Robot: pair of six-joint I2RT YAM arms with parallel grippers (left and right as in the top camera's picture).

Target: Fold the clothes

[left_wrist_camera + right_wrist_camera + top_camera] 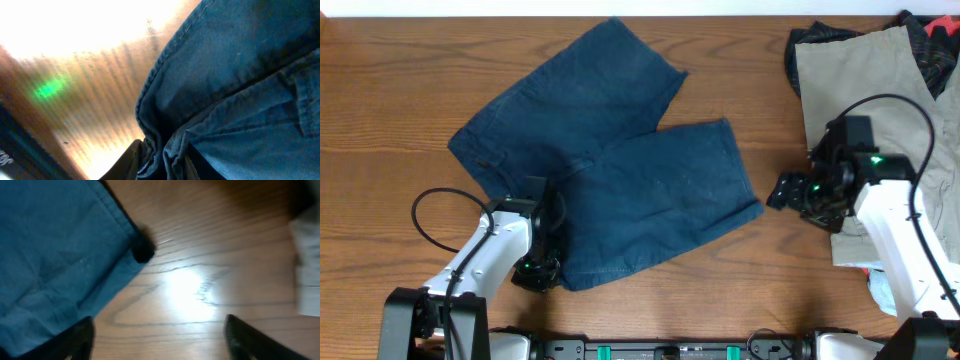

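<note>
One pair of blue shorts lies spread out in the middle of the desk, waistband toward my left side and both legs fanning away, one toward the far edge and one toward the right. The near corner of the waist end is bunched into a ridge, and my left tool is clenched on that ridge: in the left wrist view the denim hem and seam are pinched between the dark fingers at the bottom of the frame, with bare wood just beside the cloth.

My right tool is released, its two fingers spread wide with only wood grain and a bright glare between them. It hangs just off the corner of the right leg's hem, near the cloth but not touching it.

Behind that arm, at the right end of the desk, a khaki garment lies flat, well apart from the shorts. A dark garment is crumpled at its far corner, touching it.
</note>
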